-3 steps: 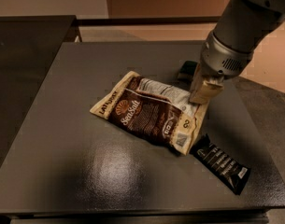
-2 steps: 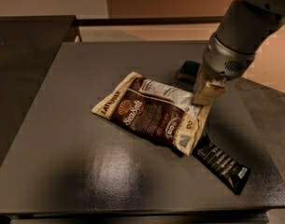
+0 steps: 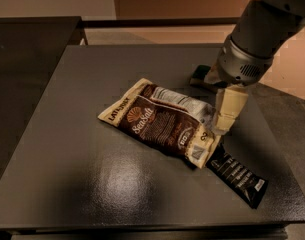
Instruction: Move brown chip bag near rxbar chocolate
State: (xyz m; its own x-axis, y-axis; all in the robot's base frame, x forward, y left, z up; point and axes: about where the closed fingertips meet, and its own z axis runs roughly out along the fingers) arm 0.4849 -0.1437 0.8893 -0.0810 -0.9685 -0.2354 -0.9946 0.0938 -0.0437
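On the table [image 3: 92,184], open claw [image 3: 222,125] is by the brown chip bag [image 3: 157,124], its corner touching the rxbar chocolate [image 3: 237,174]

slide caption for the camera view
Gripper at the right end of the brown chip bag, its corner meeting the rxbar chocolate on a dark table.

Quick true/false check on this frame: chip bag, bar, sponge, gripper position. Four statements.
1. The crinkly dark-brown chip bag lies on the dark grey table. True.
2. The slim black wrapped bar lies left of the bag. False: it lies by the bag's right end, nearer the table's front edge.
3. The gripper is at the bag's right end. True.
4. The dark green sponge sits on the bag. False: it lies on the table behind the arm, apart from the bag.
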